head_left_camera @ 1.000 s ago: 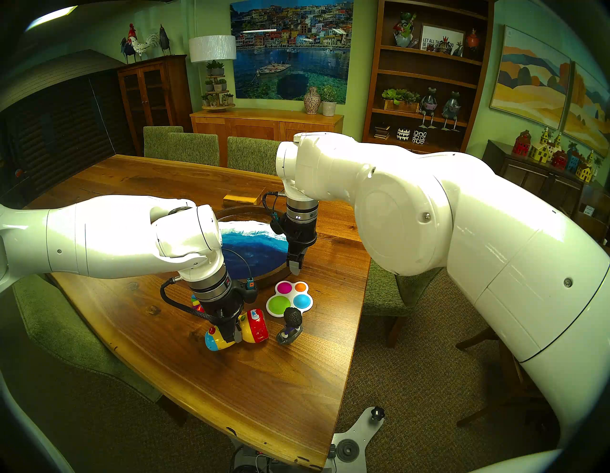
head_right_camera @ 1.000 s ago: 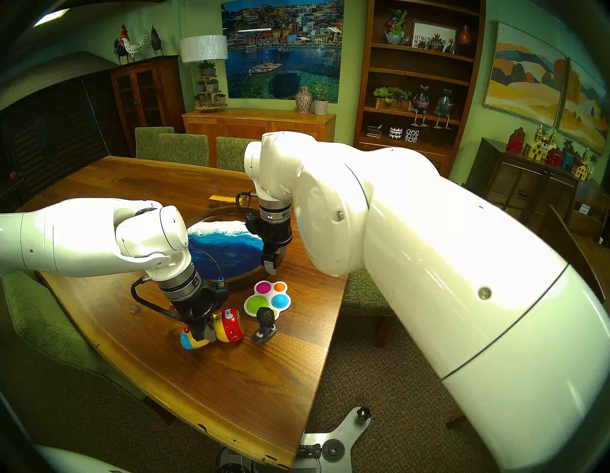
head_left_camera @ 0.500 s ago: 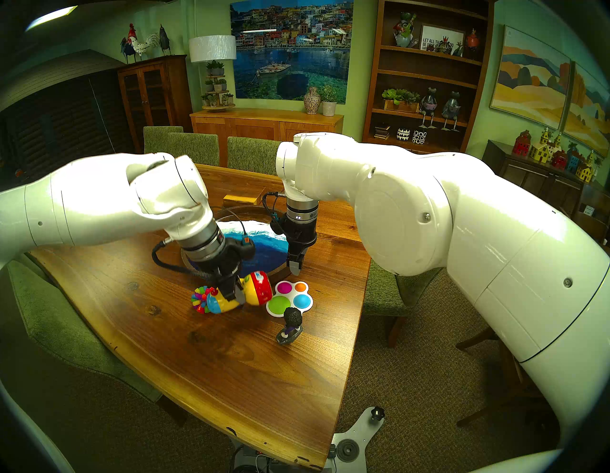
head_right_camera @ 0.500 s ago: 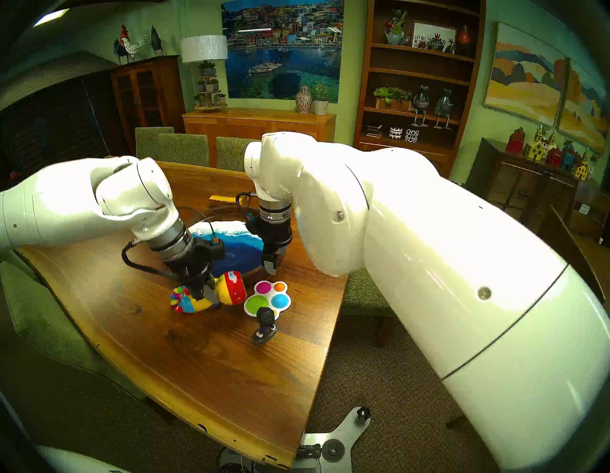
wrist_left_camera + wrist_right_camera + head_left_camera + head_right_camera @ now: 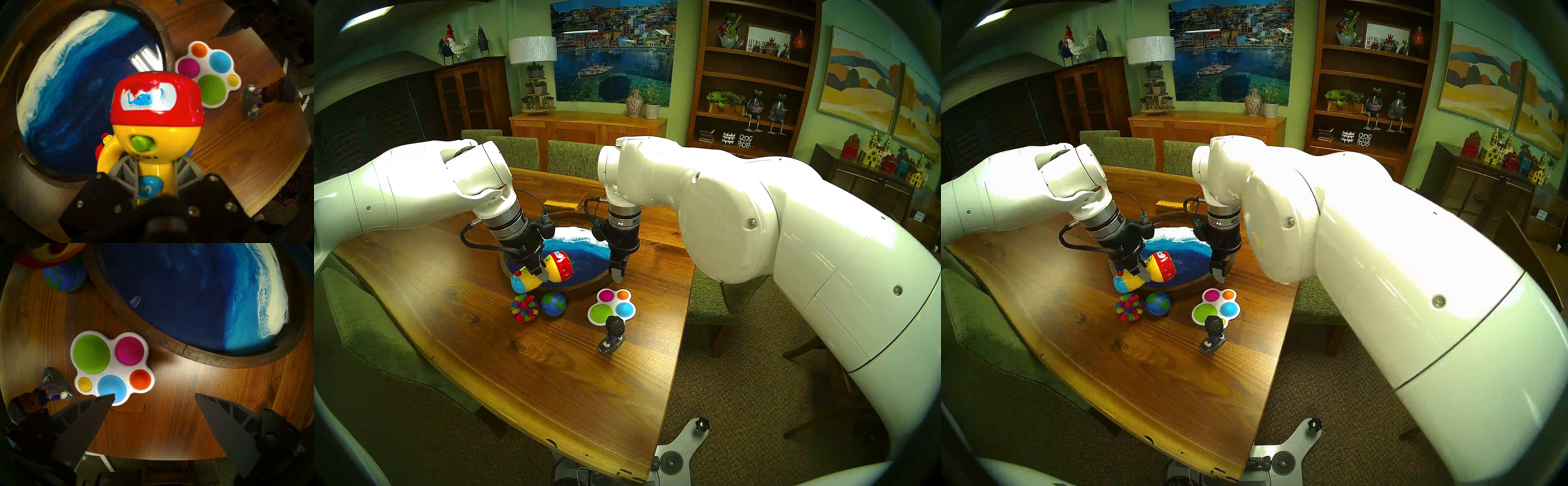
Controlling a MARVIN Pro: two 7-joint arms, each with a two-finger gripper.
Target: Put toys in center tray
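Yellow flashlight with its red head sits clamped at the neck in the left gripper, lifted over the near rim of the center tray. Beside it, the right gripper hangs spread and empty above the table, the popper just ahead of its fingertips.

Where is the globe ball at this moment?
In the head view the globe ball lies on the table, just in front of the tray, with the spiky ball on its left.
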